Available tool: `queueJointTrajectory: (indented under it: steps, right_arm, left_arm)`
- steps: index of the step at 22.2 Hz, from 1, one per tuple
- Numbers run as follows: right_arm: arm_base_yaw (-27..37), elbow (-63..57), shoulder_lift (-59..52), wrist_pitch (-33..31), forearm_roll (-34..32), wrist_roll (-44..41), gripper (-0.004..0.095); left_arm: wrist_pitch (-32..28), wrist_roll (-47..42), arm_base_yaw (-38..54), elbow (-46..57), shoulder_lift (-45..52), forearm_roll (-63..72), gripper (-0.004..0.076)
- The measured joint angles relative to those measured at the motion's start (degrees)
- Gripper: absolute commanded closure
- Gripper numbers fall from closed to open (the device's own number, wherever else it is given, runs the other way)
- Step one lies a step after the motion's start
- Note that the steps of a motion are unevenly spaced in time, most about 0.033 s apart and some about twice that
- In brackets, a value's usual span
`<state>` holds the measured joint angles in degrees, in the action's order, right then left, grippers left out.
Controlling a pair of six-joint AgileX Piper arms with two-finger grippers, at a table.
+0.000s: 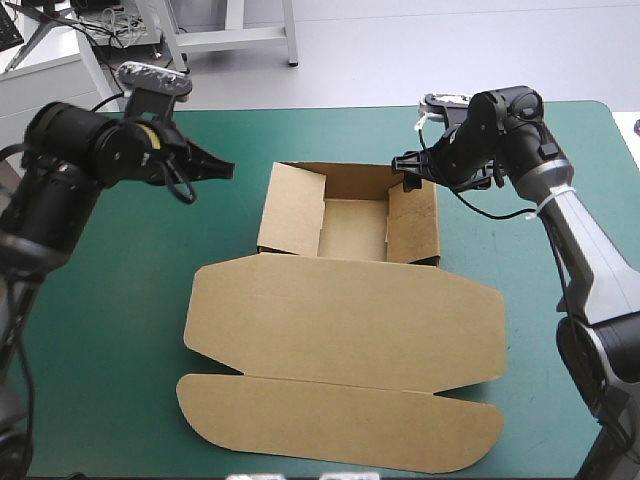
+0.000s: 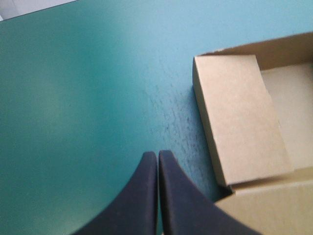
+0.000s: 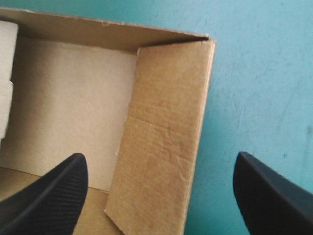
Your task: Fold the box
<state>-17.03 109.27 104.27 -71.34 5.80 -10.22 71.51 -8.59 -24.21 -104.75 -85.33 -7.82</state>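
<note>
While its lid lies flat nearest, the box (image 1: 340,330) stands as an open tray mid-table.
Left of the tray the left gripper (image 2: 157,155) hangs pinched together, empty; the right gripper (image 3: 160,159) gapes wide astride the right wall, gripping nothing; contact cannot be made out.

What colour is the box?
The box is brown, seen best in the high view.

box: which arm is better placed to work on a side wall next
Right. The right gripper, open, hangs at the right wall of the box, and the wall shows between its fingers. The left gripper is shut over bare teal-green cover, beside the left wall, not on it.
</note>
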Motion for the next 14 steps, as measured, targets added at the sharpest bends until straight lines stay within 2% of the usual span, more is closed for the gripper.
queueJointTrajectory:
  steps: [8, 10, 14]
  right_arm:
    - [0.0, -8.7, 0.1, 4.2, 0.0, -1.7, 0.0157]
    - [0.0, -11.2, 0.8, 6.0, 0.1, -2.5, 0.0157]
    - [0.0, -12.2, 5.3, 7.0, 1.0, -3.0, 0.0159]
  left_arm:
    - [0.0, 0.7, 0.0, 25.1, 21.3, -3.2, 0.0734]
    - [-1.8, 1.2, 0.0, 32.8, 27.2, -3.3, 0.0734]
    - [-9.1, 1.6, 0.0, 49.1, 39.6, -3.4, 0.0734]
